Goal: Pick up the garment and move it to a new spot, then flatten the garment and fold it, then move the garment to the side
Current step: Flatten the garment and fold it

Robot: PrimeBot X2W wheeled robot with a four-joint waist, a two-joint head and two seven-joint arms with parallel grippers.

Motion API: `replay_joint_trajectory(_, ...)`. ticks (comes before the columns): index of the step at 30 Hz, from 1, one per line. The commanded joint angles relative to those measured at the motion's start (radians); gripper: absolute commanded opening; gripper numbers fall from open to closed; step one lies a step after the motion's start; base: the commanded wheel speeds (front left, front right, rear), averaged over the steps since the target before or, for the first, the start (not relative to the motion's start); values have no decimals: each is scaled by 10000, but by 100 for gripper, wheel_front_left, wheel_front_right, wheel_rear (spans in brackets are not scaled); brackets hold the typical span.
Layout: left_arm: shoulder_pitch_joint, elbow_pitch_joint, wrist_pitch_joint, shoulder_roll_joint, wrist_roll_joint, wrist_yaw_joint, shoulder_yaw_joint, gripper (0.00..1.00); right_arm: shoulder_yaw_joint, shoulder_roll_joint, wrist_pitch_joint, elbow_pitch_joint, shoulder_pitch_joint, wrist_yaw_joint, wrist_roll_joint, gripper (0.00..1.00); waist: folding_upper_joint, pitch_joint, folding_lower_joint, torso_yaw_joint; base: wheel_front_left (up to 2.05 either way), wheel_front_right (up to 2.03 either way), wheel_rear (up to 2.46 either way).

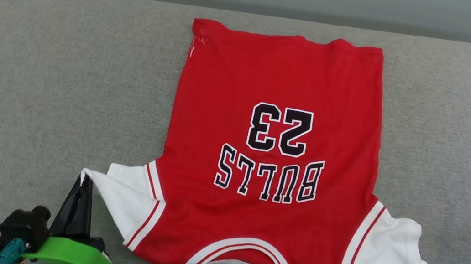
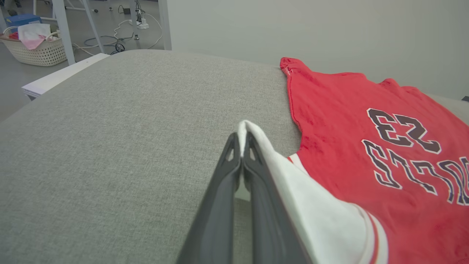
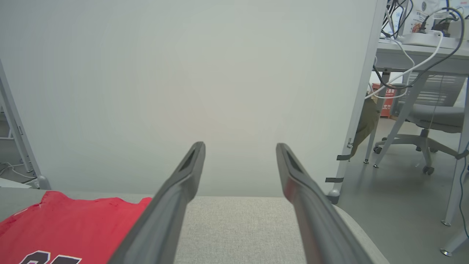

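Head view shows the garment (image 1: 278, 87) lying flat on the gray tabletop (image 1: 63, 80), letters up, with its neck hole near the robot. The left gripper (image 1: 83, 179) has its fingers squeezed shut on the tip of one white sleeve. I think it holds there to pull that sleeve out smooth. The right gripper (image 3: 240, 146) has its fingers spread wide with nothing in them, up in the air beside the shirt. The other sleeve looks a bit wrinkled. A basket (image 2: 36, 55) and a chair (image 3: 432, 117) stand on the floor, well apart from the shirt, so they should not get in the way.
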Motion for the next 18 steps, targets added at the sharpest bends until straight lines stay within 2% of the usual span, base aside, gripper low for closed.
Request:
replay_joint_trajectory(1, -271, -170, -57, -64, 89, -21, -99, 0, 95, -233, 423, -171, -672, -7, 173, 100, 0, 549, 1, 468, 0, 0, 0)
replay_joint_trajectory(4, -592, -514, -57, -96, 145, -2, -382, 0, 285, -542, 1693, -363, -2143, -7, 634, 100, 0, 1075, 1, 880, 0, 0, 0)
replay_joint_trajectory(8, -1093, -808, -57, -115, -11, 81, -768, 0, 991, -981, 3948, -194, -4305, -7, 988, 100, 0, 1802, 1, 1405, 0, 0, 0)
replay_joint_trajectory(12, -1530, -1001, -57, -118, -238, 262, -1312, 0, 2013, -1510, 6479, 984, -6413, -7, 1163, 100, 0, 2441, 1, 1883, 0, 0, 0)
replay_joint_trajectory(18, -2045, -1296, -57, -120, -348, 633, -2061, 0, 3185, -1826, 10060, 2926, -8434, -7, 1697, 100, 0, 3264, 1, 2475, 0, 0, 0)
